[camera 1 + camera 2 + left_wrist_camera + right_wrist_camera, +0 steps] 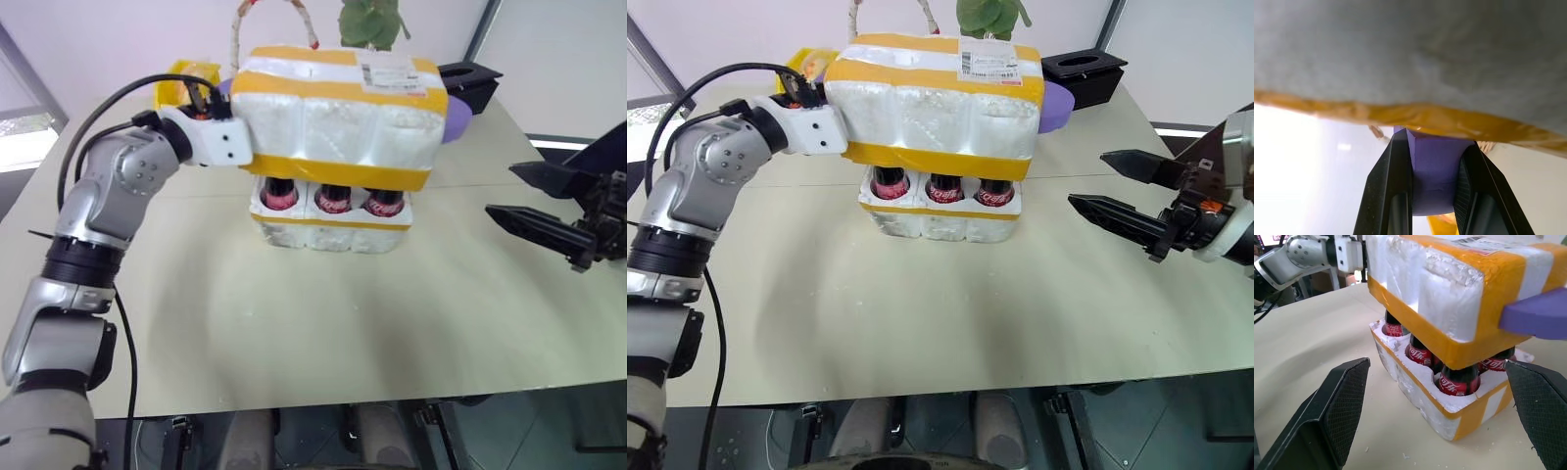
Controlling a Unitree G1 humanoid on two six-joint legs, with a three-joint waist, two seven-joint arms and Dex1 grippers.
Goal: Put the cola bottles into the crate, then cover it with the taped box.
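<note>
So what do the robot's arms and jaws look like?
The left arm is chunky silver-grey metal with black joint rings, a white block at the wrist and a black cable looping over it. Both grippers, the left gripper and the right gripper, have two long black fingers, their inner pads cross-hatched.

Bright, even daylight fills the head views, with soft, faint shadows on the pale bench [294, 323] below the taped box [338, 117]. The left wrist view is blurred up close, with a white glare blown out on 1 side. The right wrist view is sharp, its near foreground dark.
</note>
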